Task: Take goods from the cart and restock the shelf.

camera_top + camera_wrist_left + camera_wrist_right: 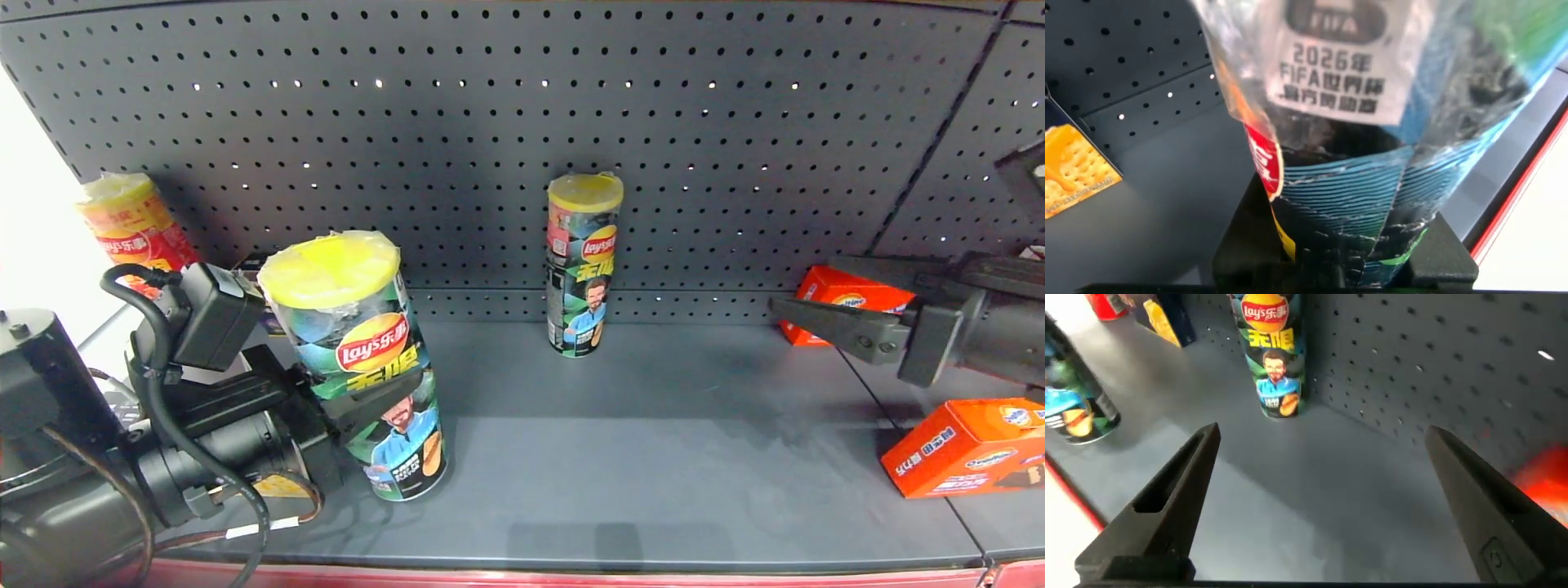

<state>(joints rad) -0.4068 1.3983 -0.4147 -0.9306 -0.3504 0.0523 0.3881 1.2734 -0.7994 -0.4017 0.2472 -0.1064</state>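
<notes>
The left gripper (pixel 363 406) is clamped on a chips can (pixel 353 327), which is held nearly upright at the front left of the shelf (pixel 653 457). The right gripper (pixel 1323 439) is spread apart, empty, over the shelf's right side. A second can (pixel 581 269) is stood by the pegboard (pixel 735 163).

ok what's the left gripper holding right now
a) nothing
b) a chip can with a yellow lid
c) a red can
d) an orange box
b, the left gripper is clamped around the middle of the yellow-lidded chip can.
</notes>
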